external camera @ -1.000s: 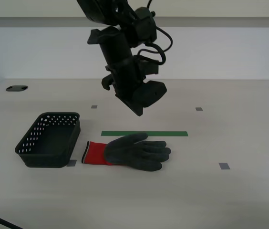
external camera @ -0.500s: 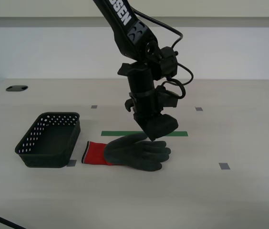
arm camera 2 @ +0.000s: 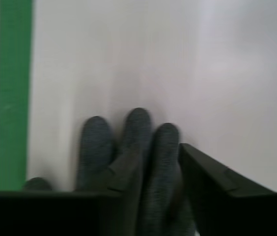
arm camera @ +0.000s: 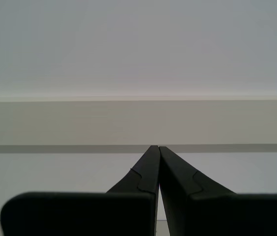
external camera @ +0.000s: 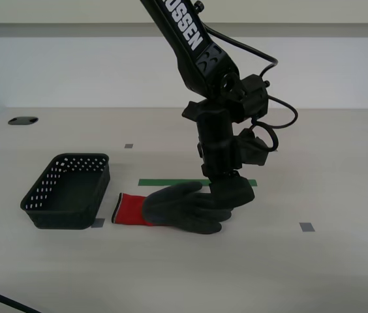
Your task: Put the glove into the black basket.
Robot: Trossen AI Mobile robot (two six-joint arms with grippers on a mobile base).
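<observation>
- The table (external camera: 340,274), pale and broad, fills the exterior view before you; the wall (external camera: 53,72) rises behind it.
- The arm (external camera: 190,45) slants down from the top of the exterior view, a cable (external camera: 282,120) looping off its wrist on the exterior view's right.
- The basket (external camera: 66,190) sits upright on the table at the exterior view's left, its sloping sides dotted with holes, nothing visible inside it.
- The glove (external camera: 184,207) lies flat on the table just beside the basket, on the exterior view's right of it and outside it, red cuff (external camera: 130,209) toward the basket, dark fingers pointing away.
- The green tape (external camera: 171,182) runs along the table just behind the glove, partly hidden by the arm; in the second wrist view it is a band (arm camera 2: 13,93) beside the glove's fingers (arm camera 2: 138,142).
- My second gripper (external camera: 231,195) is low over the glove's finger end; in the second wrist view one dark finger (arm camera 2: 217,182) stands beside the glove's fingers, jaws spread, with the glove between them but not clamped as far as you can see.
- My first gripper (arm camera: 157,153) shows only in its own wrist view, fingertips pressed together on nothing, aimed at the wall.
- Small grey squares (external camera: 306,227) mark the table.
</observation>
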